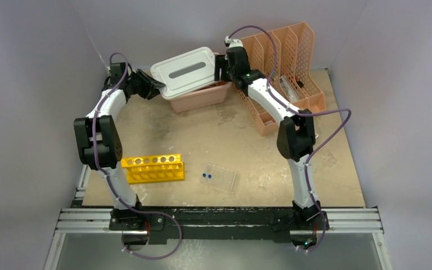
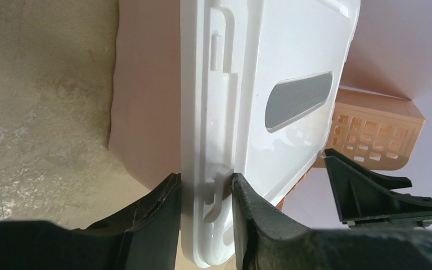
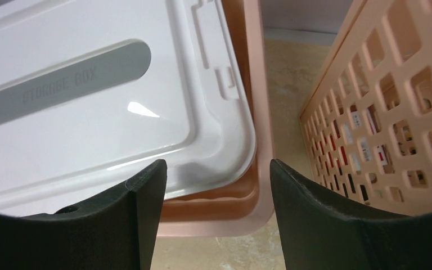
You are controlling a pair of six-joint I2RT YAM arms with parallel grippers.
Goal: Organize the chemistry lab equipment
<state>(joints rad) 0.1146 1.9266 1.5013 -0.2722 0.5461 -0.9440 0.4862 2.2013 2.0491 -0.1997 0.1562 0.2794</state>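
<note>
A yellow test-tube rack (image 1: 152,168) lies at the near left of the table. To its right is a clear plastic tray (image 1: 220,176) with two blue-capped vials (image 1: 206,175) at its left end. At the back, my left gripper (image 1: 156,85) (image 2: 206,188) is shut on the left rim of the white lid (image 1: 188,70) (image 2: 281,62), which sits tilted and shifted over the pink tub (image 1: 202,98) (image 2: 146,84). My right gripper (image 1: 223,67) (image 3: 216,169) stands open at the tub's right end, over a lid corner (image 3: 90,129) and the tub rim (image 3: 259,112), holding nothing.
The peach slotted file holder (image 1: 292,62) (image 3: 382,101) stands right beside the tub at the back right, close to my right arm. Grey walls close in the back and both sides. The worn tabletop (image 1: 230,135) stretches between the tub and the rack.
</note>
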